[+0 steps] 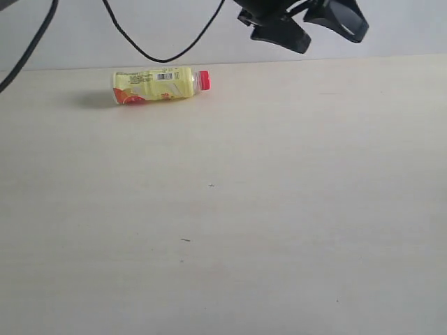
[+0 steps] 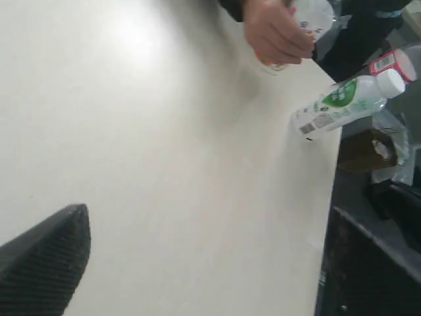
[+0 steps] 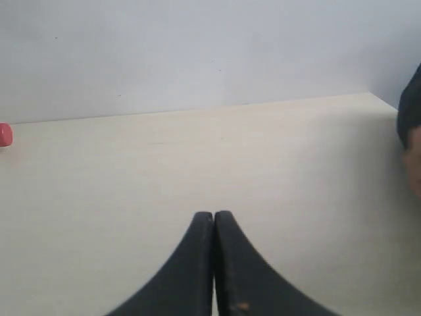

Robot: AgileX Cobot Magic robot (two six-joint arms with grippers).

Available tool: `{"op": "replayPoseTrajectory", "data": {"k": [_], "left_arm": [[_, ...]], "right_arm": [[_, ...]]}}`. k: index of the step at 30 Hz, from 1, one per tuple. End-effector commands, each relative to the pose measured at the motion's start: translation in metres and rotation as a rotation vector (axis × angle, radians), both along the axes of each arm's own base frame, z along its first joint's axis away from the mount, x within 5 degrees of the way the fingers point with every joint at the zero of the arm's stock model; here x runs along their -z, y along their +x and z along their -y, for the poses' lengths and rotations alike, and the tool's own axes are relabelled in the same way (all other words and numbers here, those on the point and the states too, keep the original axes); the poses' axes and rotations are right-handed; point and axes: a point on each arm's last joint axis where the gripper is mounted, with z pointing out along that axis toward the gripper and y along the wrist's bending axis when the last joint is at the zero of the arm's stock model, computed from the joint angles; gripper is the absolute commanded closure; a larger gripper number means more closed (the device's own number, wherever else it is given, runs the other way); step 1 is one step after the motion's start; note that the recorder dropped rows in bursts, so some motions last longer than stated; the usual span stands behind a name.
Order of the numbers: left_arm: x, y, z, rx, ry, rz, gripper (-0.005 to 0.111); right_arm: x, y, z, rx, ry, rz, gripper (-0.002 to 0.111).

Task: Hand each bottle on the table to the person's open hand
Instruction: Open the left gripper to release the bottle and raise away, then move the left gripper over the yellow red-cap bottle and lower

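- Exterior: we see a yellow bottle (image 1: 157,85) lying on its side, far back on the left of the table (image 1: 279,209). Being round, it may roll from a pinch.
- Left wrist: both left fingers show, spread wide and holding nothing. A green-label bottle (image 2: 345,99) stands at the table's edge, where a nudge could tip it off. The person's hand (image 2: 276,33) already grips something.
- Right wrist: the right gripper (image 3: 213,217) has its fingers pressed together, empty. We see a red cap (image 3: 4,135) and part of the person's hand and sleeve.

The right gripper (image 3: 214,217) is squeezed tight shut, and the left gripper (image 2: 49,253) is spread wide, holding nothing.
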Motion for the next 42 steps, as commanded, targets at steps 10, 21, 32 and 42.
{"op": "replayPoseTrajectory", "data": {"k": [10, 21, 32, 42], "left_arm": [[-0.016, 0.007, -0.028, -0.026, 0.149, 0.178, 0.015], [-0.027, -0.002, -0.053, -0.056, 0.325, 0.289, 0.015], [-0.025, 0.005, -0.086, 0.078, 0.586, 0.549, 0.042], [-0.019, 0.031, -0.119, 0.143, 0.786, 0.726, 0.031]], "right_arm": [[0.001, 0.000, 0.000, -0.002, -0.003, 0.008, 0.108], [0.001, 0.000, 0.000, -0.002, -0.005, 0.008, 0.108], [0.001, 0.000, 0.000, -0.002, -0.005, 0.008, 0.108], [0.001, 0.000, 0.000, -0.002, -0.005, 0.008, 0.108]]}}
